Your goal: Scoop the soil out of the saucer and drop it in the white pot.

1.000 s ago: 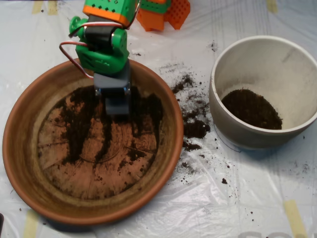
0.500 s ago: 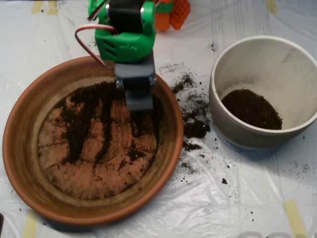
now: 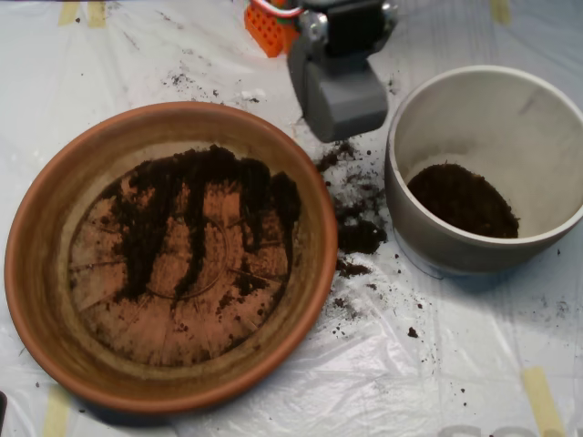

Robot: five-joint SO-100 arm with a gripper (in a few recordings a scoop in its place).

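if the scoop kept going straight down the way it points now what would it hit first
Probably the spilled soil on the plastic sheet, in the gap between the saucer and the white pot. The scoop hangs over that gap, but its height is unclear from above.

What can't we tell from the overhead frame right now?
- Hand: its grey shell faces the camera, so any soil inside is hidden.
- Arm above the hand: cut off by the top edge.
- White pot: right rim cropped by the frame edge; depth of its soil unreadable from above.
- Saucer: floor under the dark streaks is covered.
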